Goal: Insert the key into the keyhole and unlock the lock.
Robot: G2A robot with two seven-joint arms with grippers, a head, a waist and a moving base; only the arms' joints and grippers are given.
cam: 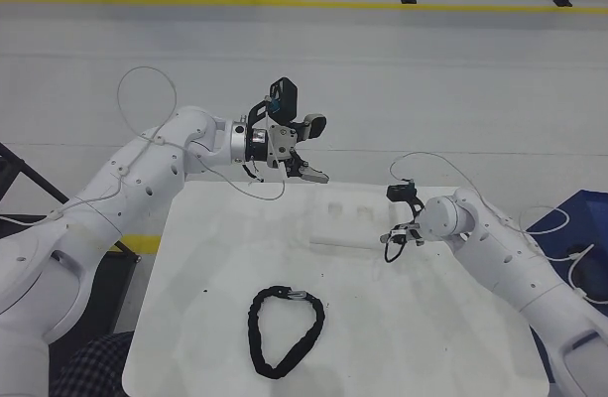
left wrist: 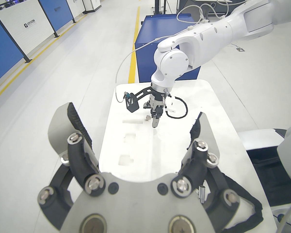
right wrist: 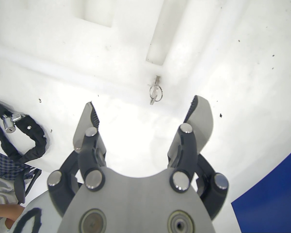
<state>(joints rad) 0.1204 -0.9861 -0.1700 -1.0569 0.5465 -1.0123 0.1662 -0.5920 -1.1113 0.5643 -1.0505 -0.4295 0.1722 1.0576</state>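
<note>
My right gripper (right wrist: 144, 103) hangs over the white table (right wrist: 245, 61) with its jaws spread wide and nothing between them. Just ahead of its fingertips (right wrist: 91, 110), roughly on the centre line between them, lies the small silver key on its wire ring (right wrist: 155, 90), flat on the surface and touching neither finger. Just beyond the key a long narrow recess (right wrist: 165, 25) is sunk into the tabletop, with the key at its near end; a squarer pocket (right wrist: 97, 8) sits beside that slot, farther out.

Off to one side of this gripper and back toward the robot, well apart from it, I see the black fabric-sleeved chain lock (cam: 254, 328) in a closed loop, its silver cylinder (right wrist: 9, 124) with the keyhole facing up.

My left gripper (left wrist: 135, 110) is also wide open and empty, held above the far edge of the table, well apart from both the key and the lock. Beyond the table on the right arm's side stands a blue cabinet (left wrist: 160, 49).
</note>
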